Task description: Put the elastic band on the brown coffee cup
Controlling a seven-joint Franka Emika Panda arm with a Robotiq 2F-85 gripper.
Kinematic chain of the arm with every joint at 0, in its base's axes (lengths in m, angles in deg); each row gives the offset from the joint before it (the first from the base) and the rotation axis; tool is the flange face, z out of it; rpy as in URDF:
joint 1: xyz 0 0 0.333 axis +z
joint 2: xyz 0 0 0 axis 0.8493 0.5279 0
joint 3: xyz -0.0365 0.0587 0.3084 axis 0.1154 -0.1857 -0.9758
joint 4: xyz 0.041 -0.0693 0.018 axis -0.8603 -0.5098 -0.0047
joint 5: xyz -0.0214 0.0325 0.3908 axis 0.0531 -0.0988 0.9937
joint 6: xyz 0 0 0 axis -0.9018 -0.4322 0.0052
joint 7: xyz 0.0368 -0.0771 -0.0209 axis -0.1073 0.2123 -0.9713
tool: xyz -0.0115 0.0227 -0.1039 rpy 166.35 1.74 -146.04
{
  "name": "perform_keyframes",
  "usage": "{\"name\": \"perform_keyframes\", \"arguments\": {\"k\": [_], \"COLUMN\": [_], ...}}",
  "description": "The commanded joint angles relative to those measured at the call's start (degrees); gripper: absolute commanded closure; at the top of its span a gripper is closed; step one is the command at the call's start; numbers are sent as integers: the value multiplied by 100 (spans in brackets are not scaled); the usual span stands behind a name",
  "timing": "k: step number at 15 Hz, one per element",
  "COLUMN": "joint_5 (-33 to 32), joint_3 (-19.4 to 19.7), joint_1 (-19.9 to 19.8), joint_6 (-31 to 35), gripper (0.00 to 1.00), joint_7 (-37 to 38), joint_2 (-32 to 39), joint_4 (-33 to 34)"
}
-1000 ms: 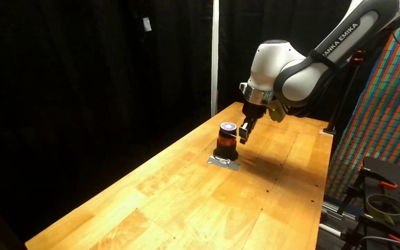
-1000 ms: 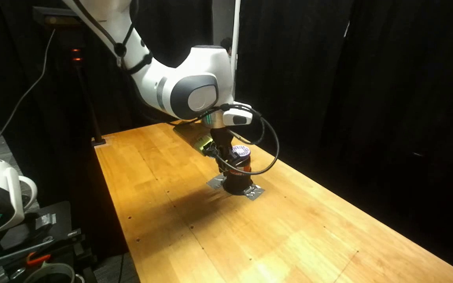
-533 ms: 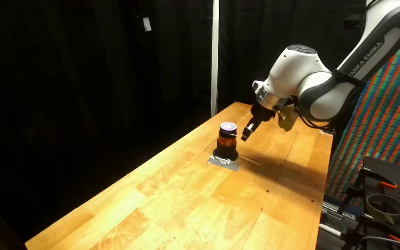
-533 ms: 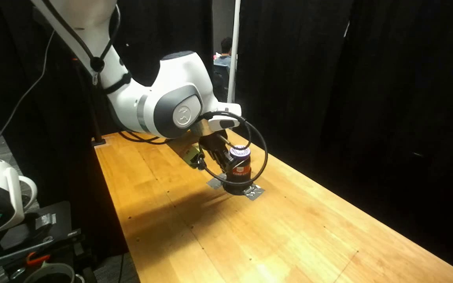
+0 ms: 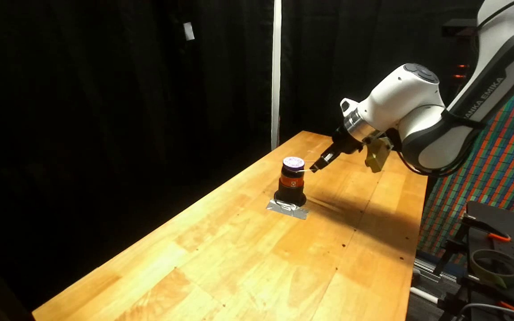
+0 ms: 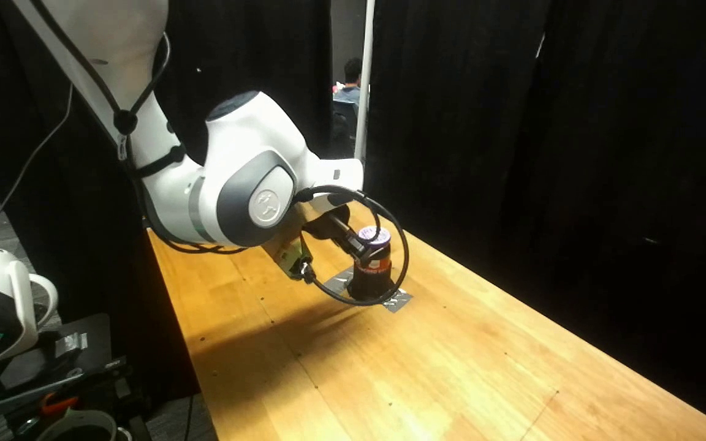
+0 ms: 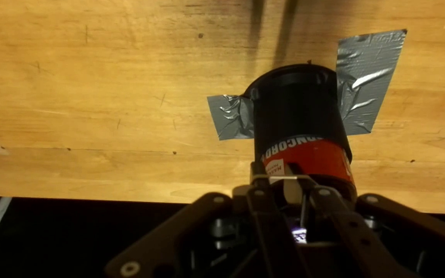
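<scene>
The brown coffee cup [image 5: 292, 182], dark with an orange-red stripe, stands upright on the table in both exterior views [image 6: 372, 280]. It has a purple-and-white patterned top. My gripper [image 5: 314, 168] is tilted beside the cup's upper part, its fingertips pointing at the cup. In the wrist view my fingers [image 7: 277, 172] are partly apart, with the cup [image 7: 303, 110] behind them. The pale elastic band [image 7: 284, 177] lies stretched across both fingertips. In an exterior view pale strands of the band [image 5: 304, 170] run from the fingertips to near the cup's top. Whether it loops behind the cup is hidden.
Silver tape [image 7: 373, 77] holds the cup's base to the wooden table [image 5: 239, 267] on both sides. A black cable [image 6: 403, 269] loops from the wrist in front of the cup. Black curtains hang behind. A side cart with a tape roll [image 5: 495, 267] stands beyond the table edge.
The arm has drawn back from the cup and the wrist has tilted, so the gripper slants toward the cup. The fingertips have risen slightly. Strands of the band now show between gripper and cup.
</scene>
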Motion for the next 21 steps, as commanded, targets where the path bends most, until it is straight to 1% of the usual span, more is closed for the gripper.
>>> {"name": "perform_keyframes", "arguments": {"k": [1,4,6,8,12,14,17,18,19,21], "joint_5": [467,915,1230,1698,2728,3302,3984,4740,4981,5450], "joint_3": [576,706,722,766,750,732,702,-224,-387,-1001], "joint_1": [703,1056,1241,1495,1874,2053,2260,1514,1427,993], "joint_6": [886,1553,2011,2396,2823,2936,3058,3230,3369,3745], "gripper": [78,79,79,79,79,79,79,79,79,80], "joint_7": [-84,-102,-116,-150,-110,-78,-74,-1000,-1138,-1603], "joint_2": [303,622,840,1100,1469,1646,1808,1497,1508,1522], "joint_4": [-347,-524,-624,-672,-678,-638,-611,-545,-520,-413]}}
